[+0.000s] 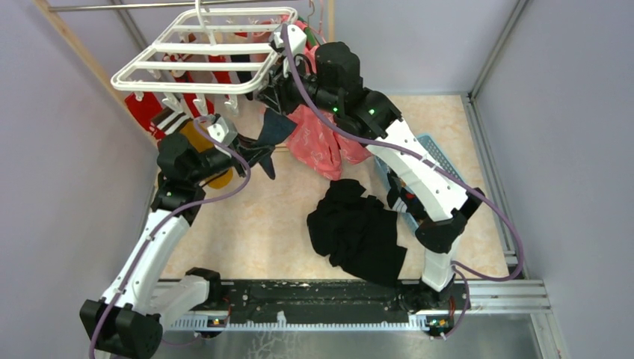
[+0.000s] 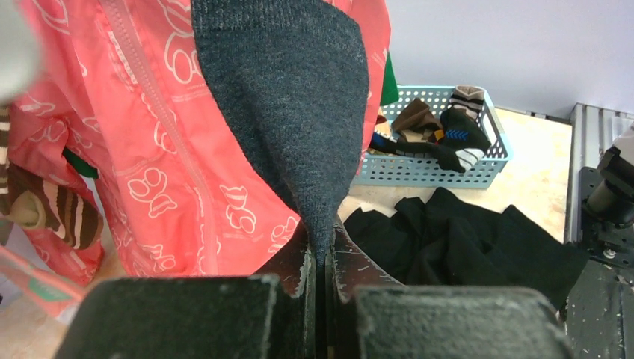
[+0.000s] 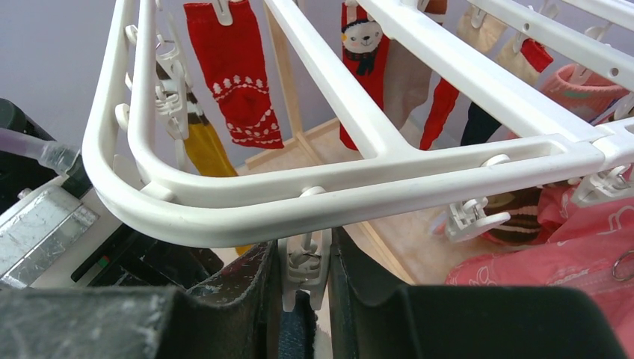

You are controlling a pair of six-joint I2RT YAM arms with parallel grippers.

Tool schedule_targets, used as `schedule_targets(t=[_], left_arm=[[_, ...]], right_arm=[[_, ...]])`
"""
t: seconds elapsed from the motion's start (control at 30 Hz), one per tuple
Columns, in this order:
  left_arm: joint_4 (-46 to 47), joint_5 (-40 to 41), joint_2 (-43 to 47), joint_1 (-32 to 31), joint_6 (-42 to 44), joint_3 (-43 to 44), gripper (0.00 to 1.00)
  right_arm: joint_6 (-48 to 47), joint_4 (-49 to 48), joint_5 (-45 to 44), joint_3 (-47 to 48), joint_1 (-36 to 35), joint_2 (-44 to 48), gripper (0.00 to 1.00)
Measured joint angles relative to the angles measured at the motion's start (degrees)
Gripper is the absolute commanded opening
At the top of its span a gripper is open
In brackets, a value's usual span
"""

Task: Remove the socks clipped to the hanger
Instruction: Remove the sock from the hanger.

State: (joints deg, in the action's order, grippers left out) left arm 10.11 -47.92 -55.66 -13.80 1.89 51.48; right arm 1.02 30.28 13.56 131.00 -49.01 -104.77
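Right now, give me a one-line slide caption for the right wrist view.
Right tool brackets the white clip gripping a dark sock beneath the hanger's rim.

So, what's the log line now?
left hand: shut on dark grey knitted sock | right hand: around white plastic clip under white drying rack

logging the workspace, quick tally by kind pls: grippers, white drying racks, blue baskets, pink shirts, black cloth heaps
grippers: 2 (left gripper, right gripper)
white drying rack: 1
blue basket: 1
pink shirt: 1
black cloth heap: 1
total: 6
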Motion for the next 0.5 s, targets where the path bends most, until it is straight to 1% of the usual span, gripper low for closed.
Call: schedule_targets(t=[0.03, 0.1, 0.17, 0.23, 0.3, 0.37, 0.5], left_arm=[[-0.6, 0.1, 0.3, 0.0, 0.8, -0.2, 0.0], [-1.8, 0.3, 0.7, 0.0, 2.3, -0.5, 0.0], [-2.9, 0.4, 1.2, 0.0, 3.6, -0.9, 0.0], [-3.9, 0.4, 1.7, 0.0, 4.6, -1.2, 0.0], [-4.9, 0.3, 2.1, 0.0, 5.5, -1.4, 0.0], [-5.7, 0.2, 2.6, 0.0, 6.0, -1.4, 0.0], [-6.6, -0.3, 3.4, 0.0, 6.9, -1.4, 0.0]], right_arm=[[0.0, 0.0, 0.0, 0.0, 0.0, 0.0, 0.01], [-0.1, 0.0, 0.0, 0.0, 0.0, 0.0, 0.1], [-0.5, 0.0, 0.0, -0.1, 0.0, 0.0, 0.26], [-1.1, -0.1, -0.2, -0.4, 0.0, 0.1, 0.45], [-2.0, -0.2, -0.5, -2.0, 0.0, 0.9, 0.58], [-2.5, -0.2, -1.1, -3.9, 0.0, 2.0, 0.66], [-3.8, -0.3, -2.5, -10.0, 0.0, 5.4, 0.79]])
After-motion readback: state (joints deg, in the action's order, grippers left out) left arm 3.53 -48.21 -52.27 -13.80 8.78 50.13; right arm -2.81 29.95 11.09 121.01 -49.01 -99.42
